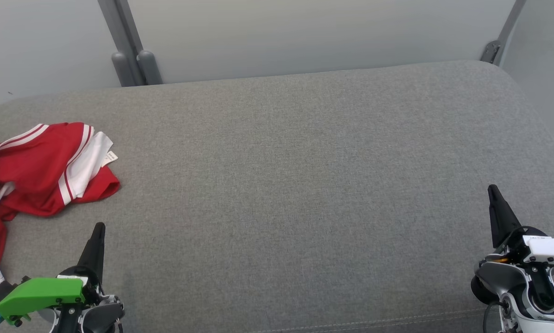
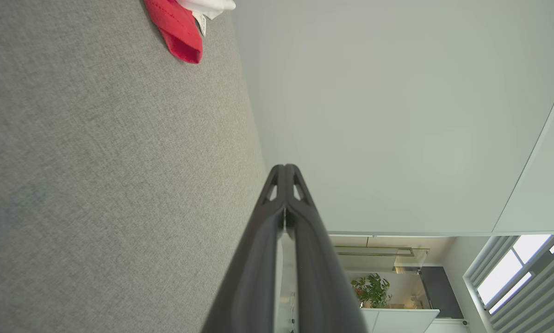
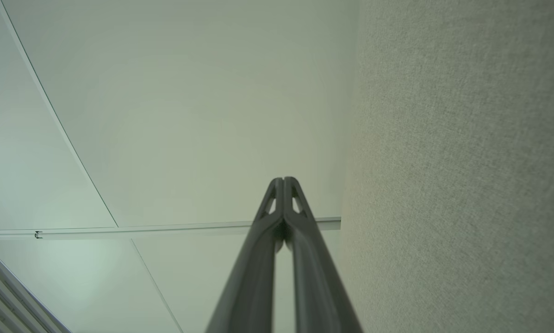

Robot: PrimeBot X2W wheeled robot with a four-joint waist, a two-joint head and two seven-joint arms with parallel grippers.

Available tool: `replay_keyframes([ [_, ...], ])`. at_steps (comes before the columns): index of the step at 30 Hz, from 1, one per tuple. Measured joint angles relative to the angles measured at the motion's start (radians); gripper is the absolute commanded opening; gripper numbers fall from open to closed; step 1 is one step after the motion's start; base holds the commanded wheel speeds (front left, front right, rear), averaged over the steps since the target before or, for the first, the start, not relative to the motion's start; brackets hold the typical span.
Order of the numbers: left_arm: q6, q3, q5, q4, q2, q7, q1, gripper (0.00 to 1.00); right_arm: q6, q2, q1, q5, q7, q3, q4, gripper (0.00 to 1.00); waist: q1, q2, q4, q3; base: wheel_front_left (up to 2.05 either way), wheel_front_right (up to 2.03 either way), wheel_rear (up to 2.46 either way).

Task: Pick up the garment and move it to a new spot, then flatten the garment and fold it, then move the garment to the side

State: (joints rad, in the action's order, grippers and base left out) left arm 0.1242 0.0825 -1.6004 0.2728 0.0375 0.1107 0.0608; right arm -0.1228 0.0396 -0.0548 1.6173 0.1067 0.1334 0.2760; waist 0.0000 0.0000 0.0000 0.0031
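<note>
Plainly, we have a wide grey cushion point(image 1: 304, 185) before us, most of it bare, with a pale wall behind it. The garment point(image 1: 40, 171), red with white stripes and panels, lies crumpled at the cushion's far left, and part of it runs off the left edge of the head view, so we cannot give its full extent. What we do see stretches roughly from its far right corner back toward the near left.

Our left end effector point(image 1: 99, 227) is by far the nearer one: the cloth sits just ahead of it and to its left, apart from the tip, and in the left wrist view a red corner point(image 2: 177, 32) shows up at the top. Our right end effector point(image 1: 493, 189) stands well apart, across the whole cushion. Both are fully closed with nothing between the fingers, as each wrist view confirms point(image 2: 285, 169) point(image 3: 283, 180).

We judge the pick-up not yet begun; the left arm should open and reach forward-left. The small white label point(image 1: 111, 157) marks the far right corner.
</note>
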Motion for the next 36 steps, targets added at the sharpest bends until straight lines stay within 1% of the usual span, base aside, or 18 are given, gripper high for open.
replay_keyframes([
  [18, 0.000, 0.000, 0.000, 0.000, 0.000, 0.000, 0.000, 0.00, 0.000, 0.000, 0.000, 0.000, 0.000, 0.000, 0.000, 0.00, 0.0000, 0.0000, 0.000, 0.000, 0.00, 0.00, 0.00],
  [19, -0.001, -0.001, 0.000, 0.003, 0.000, 0.000, -0.001, 1.00, 0.000, -0.001, 0.002, 0.000, 0.000, 0.000, 0.004, 1.00, 0.0000, 0.0000, 0.000, 0.000, 0.00, 0.00, 0.00],
  [24, -0.002, -0.006, 0.000, 0.040, -0.018, -0.001, -0.039, 1.00, 0.001, -0.021, 0.043, 0.000, 0.000, -0.005, 0.041, 1.00, 0.0000, 0.0000, 0.000, 0.000, 0.00, 0.00, 0.00],
  [36, -0.002, -0.014, 0.007, 0.010, -0.018, -0.025, -0.040, 1.00, 0.002, -0.021, 0.042, -0.011, -0.020, -0.021, 0.007, 1.00, 0.0000, 0.0000, 0.001, 0.005, 0.00, 0.00, 0.00],
])
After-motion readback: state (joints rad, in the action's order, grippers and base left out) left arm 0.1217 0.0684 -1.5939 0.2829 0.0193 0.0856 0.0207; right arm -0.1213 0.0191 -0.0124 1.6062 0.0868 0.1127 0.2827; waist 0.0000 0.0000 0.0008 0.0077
